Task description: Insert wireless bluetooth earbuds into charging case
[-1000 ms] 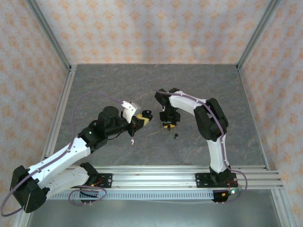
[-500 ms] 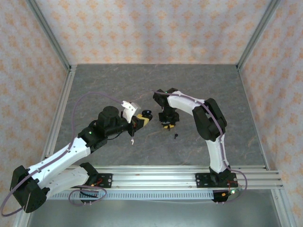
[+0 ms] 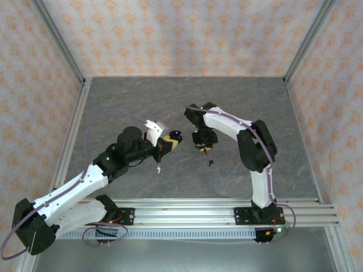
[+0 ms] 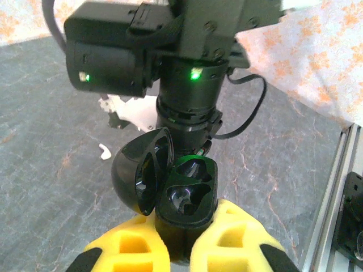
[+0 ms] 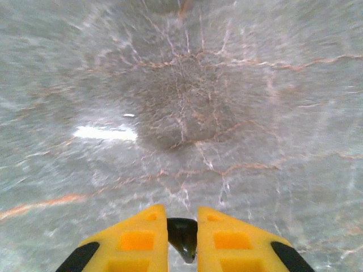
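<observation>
The right tool (image 5: 182, 220) had just closed onto a black earbud (image 5: 182, 238); the left tool (image 4: 181, 246) stayed clamped on the open charging case (image 4: 187, 195) beside it, awaiting insertion.

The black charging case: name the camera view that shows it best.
Left wrist view: the charging case is close up, lid open, wells facing the camera, clamped by the left gripper. The top external view gives a small dark shape at that gripper's tip. The right wrist view looks at the right gripper pinching a black earbud.
</observation>
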Controlling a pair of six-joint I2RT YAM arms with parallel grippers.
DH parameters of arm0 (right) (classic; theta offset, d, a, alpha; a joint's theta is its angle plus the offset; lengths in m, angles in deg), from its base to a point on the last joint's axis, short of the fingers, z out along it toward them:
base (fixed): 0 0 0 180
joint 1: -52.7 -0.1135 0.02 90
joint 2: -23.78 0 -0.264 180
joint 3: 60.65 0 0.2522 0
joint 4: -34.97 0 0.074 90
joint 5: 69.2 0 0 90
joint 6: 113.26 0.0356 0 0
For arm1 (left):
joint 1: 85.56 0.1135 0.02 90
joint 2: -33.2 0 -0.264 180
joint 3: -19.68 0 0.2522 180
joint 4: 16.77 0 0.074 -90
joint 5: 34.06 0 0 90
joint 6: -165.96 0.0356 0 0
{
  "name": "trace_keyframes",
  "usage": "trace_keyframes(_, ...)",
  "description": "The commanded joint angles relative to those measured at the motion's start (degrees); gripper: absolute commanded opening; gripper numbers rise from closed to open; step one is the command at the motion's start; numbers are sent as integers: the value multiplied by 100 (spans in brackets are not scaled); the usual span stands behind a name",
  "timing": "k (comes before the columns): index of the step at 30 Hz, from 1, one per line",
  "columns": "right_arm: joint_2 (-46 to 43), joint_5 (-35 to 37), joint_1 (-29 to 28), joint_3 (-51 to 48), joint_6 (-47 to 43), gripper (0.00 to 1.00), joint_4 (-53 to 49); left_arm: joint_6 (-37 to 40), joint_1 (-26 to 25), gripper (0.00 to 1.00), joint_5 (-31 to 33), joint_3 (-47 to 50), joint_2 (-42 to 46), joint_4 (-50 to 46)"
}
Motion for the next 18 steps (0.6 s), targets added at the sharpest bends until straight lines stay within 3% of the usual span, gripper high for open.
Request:
trace_keyframes(1, -728, 335, -33, 225, 56, 15, -86, 18, -73, 0, 135, -354, 117, -5)
trace_keyframes(10, -2424, 789, -33, 365, 98, 14, 485, 186, -73, 0, 110, -931, 70, -36)
trace_keyframes(18, -3982, -4, -46, -79, 38, 11, 2031, 418, -74, 0, -18, -1552, -144, -172)
